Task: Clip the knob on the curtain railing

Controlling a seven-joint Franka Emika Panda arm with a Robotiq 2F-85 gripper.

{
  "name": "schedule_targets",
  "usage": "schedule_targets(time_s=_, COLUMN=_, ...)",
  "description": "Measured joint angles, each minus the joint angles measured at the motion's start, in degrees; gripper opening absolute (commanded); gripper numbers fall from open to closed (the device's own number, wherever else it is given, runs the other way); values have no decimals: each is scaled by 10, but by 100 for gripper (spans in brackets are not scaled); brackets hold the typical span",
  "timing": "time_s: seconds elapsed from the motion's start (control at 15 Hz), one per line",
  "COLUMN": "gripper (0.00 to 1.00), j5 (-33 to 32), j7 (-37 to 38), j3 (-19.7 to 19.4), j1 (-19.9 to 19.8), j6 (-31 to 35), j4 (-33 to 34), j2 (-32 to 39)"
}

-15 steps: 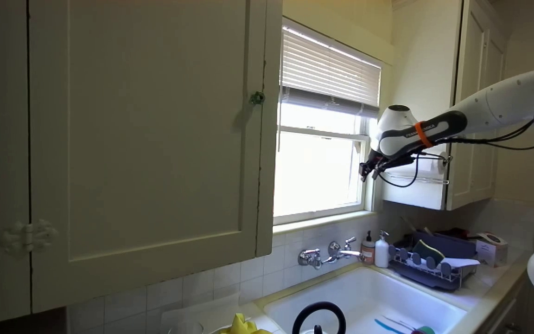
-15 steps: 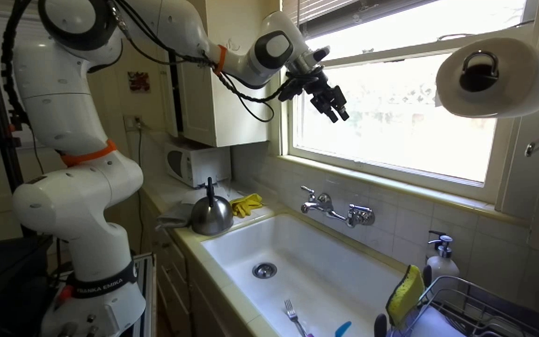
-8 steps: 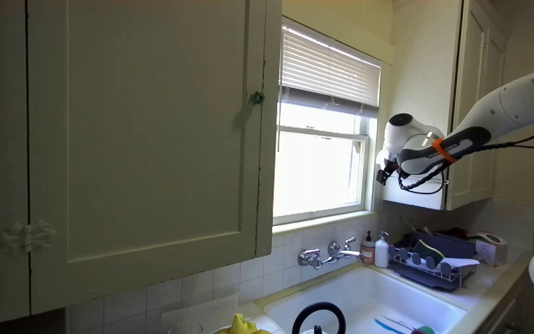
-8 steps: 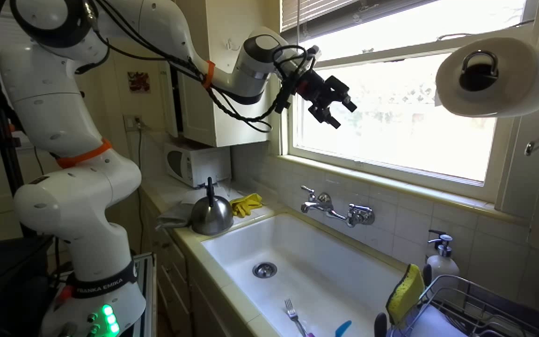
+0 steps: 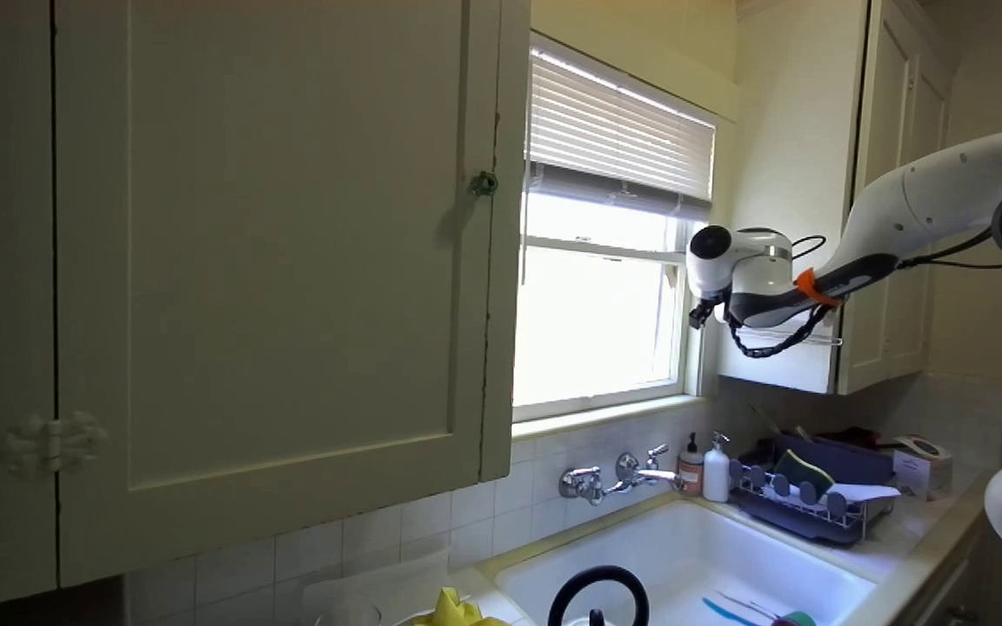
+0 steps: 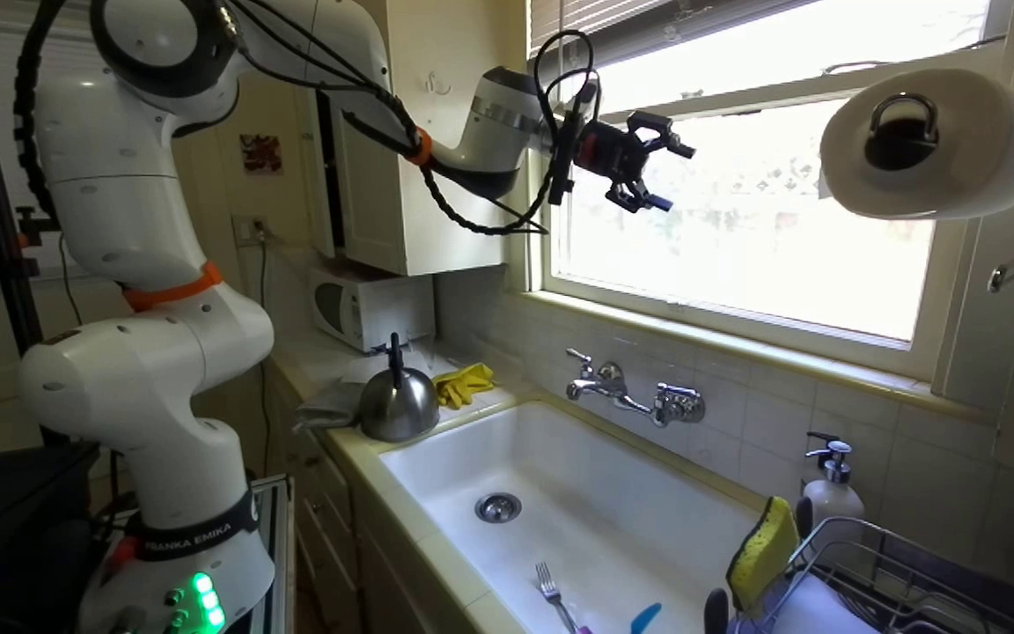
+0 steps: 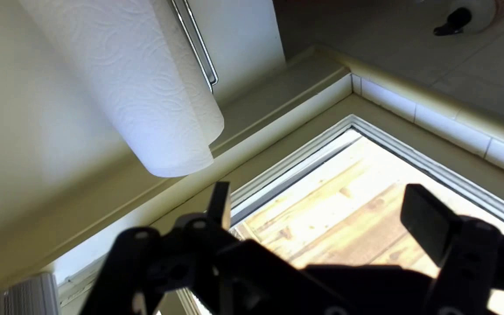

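"Fingers: two, spread apart. Wrist view showed pale boards through the gap."

"Where was the curtain railing?"

"One counted. It ran along the top of the one white slatted blind, over the one window. In an exterior view the fingers hung lower, well apart from it."

"Anything in the way?"

"One near cabinet covered the picture-left end of blind and window in an exterior view. One paper-towel roll showed near the window frame in the wrist view; in an exterior view it hid part of the window."

"And the rest?"

"Worktop carried one microwave, one kettle and a yellow glove heap, gloves not countable. One faucet with two handles stuck out from the tiled wall. One fork and one blue piece, partly out of view, lay in the sink. Two pump bottles stood just beside one dish rack; one sponge leaned there, tilted."
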Motion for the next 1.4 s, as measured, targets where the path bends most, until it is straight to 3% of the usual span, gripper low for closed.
schedule_targets(time_s=0.13, gripper=100, j5=-3, j7=0, j3=1, j1=-3, j6=0, j4=4, j2=2)
schedule_targets(time_s=0.2, gripper=100, j5=-4, j7=0, j3=-20, j1=19, j6=0, j4=3, j2=4)
schedule_targets(time_s=0.53, gripper=100, j5=-154, j7=31, j3=-181, j1=232, j6=-25, j4=-13, j2=55)
schedule_targets(time_s=0.67, gripper=100, j5=-219, j7=46, j3=-227, j1=306, j6=-62, j4=-23, j2=89)
schedule_targets(time_s=0.87, gripper=100, j5=-304, j7=49, j3=-274, j1=385, j6=-126, j4=-31, j2=139)
schedule_targets(time_s=1.2, gripper=100, j5=-434, j7=58, j3=-313, j1=451, j6=-188, j4=-30, j2=207)
schedule_targets(time_s=1.4, gripper=100, j5=-476, j7=94, j3=-324, j1=455, j6=-114, j4=-30, j2=222)
